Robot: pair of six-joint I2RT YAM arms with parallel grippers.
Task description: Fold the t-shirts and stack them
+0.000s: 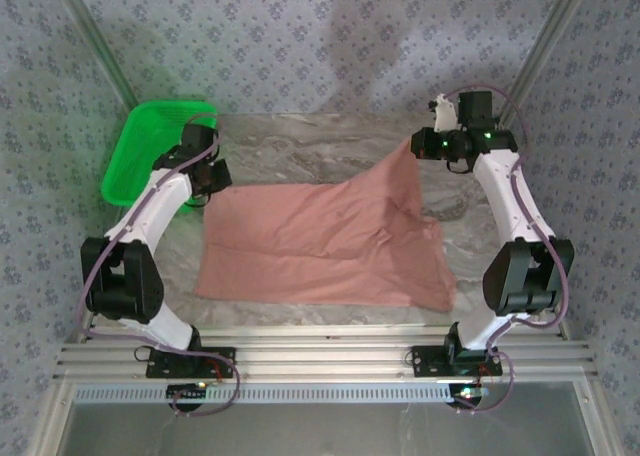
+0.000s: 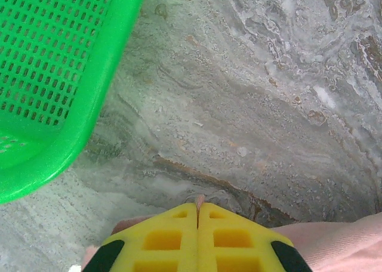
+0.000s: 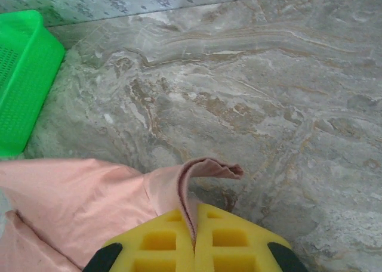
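A salmon-pink t-shirt [image 1: 320, 241] lies spread across the middle of the marble table [image 1: 300, 146], its printed side hidden. My left gripper [image 1: 212, 181] is shut on the shirt's far-left corner, raised above the tabletop; a sliver of pink cloth [image 2: 200, 199] sticks out between the yellow fingers [image 2: 161, 236]. My right gripper [image 1: 428, 144] is shut on the far-right corner and holds it lifted above the table, so the cloth rises in a peak. In the right wrist view the pinched shirt edge [image 3: 206, 170] curls over the yellow fingers [image 3: 233, 239].
A green plastic basket [image 1: 150, 146] stands at the back left, close beside my left gripper; its rim [image 2: 77, 123] fills the left wrist view's left side. Patterned walls close the back and sides. Bare marble lies behind the shirt.
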